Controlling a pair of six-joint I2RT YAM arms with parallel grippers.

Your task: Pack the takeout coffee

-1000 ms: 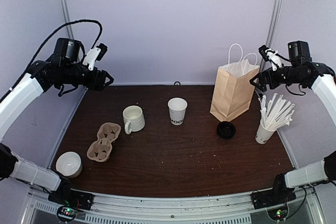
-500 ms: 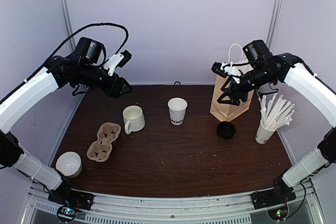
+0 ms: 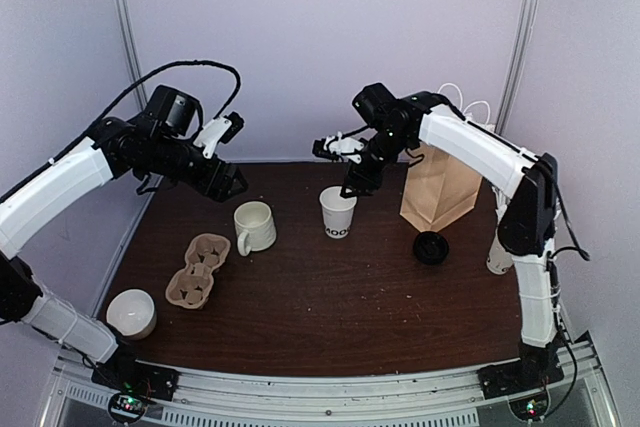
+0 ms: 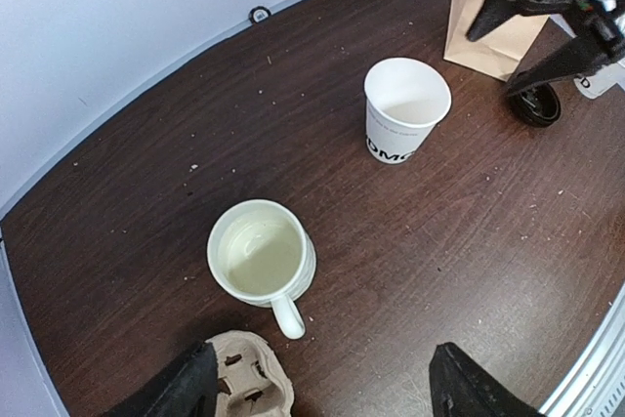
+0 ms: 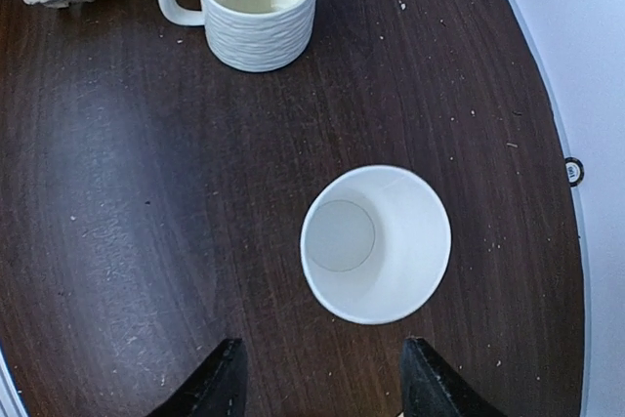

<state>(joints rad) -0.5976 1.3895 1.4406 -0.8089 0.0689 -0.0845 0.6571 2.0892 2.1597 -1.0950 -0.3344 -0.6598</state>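
The takeout coffee cup (image 3: 338, 211) is a white paper cup with dark letters, standing upright, open and empty, at the table's middle back. It shows in the left wrist view (image 4: 406, 109) and the right wrist view (image 5: 376, 243). Its black lid (image 3: 431, 247) lies apart on the table, to the right. My right gripper (image 3: 353, 182) is open and empty, hovering above and just to the right of the cup; in its wrist view (image 5: 322, 378) the cup sits just ahead of the fingers. My left gripper (image 3: 225, 185) is open and empty, above the cream mug (image 3: 253, 226).
A brown paper bag (image 3: 443, 179) with white handles stands at the back right. A cardboard cup carrier (image 3: 198, 270) lies left of centre. A white cup (image 3: 131, 313) stands at the near left. The cup of straws is mostly hidden behind the right arm.
My right arm has swung left from the bag to above the paper cup. My left gripper has moved slightly, staying above the mug.
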